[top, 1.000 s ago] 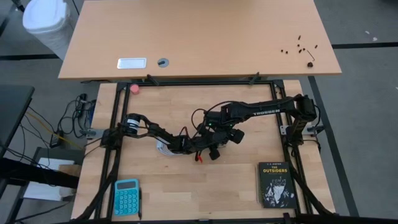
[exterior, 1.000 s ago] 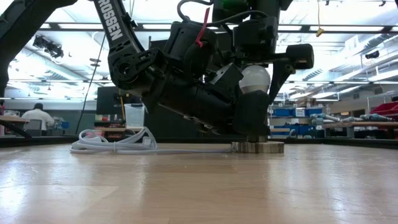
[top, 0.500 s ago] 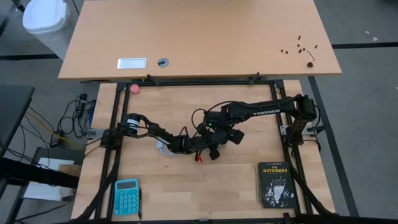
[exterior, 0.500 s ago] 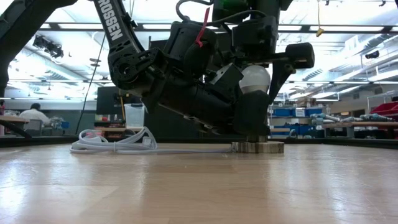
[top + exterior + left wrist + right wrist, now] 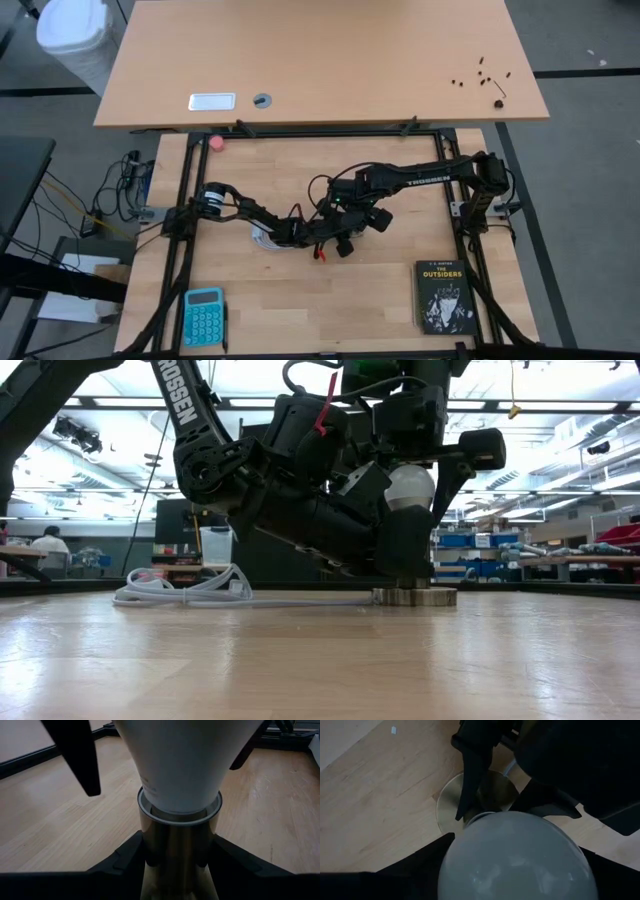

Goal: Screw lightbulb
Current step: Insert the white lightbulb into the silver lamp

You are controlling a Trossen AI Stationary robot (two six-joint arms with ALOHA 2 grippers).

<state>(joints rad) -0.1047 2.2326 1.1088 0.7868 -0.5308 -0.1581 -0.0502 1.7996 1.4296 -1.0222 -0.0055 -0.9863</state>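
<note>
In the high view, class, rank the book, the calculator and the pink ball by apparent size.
1. The book, largest.
2. The calculator, clearly smaller than the book.
3. The pink ball, smallest by far.

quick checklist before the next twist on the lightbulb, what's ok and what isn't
1. Lightbulb upright above socket stem: ok.
2. Bulb neck entered in the stem's collar: ok; how far it is threaded: cannot tell.
3. Left gripper clamped on the stem, holding it steady: ok.
4. Right gripper around the globe from above: ok; firmness of grip: cannot tell.
5. Socket base disc flat on the table: ok.
6. White cord lying clear of both jaws: ok.
</note>
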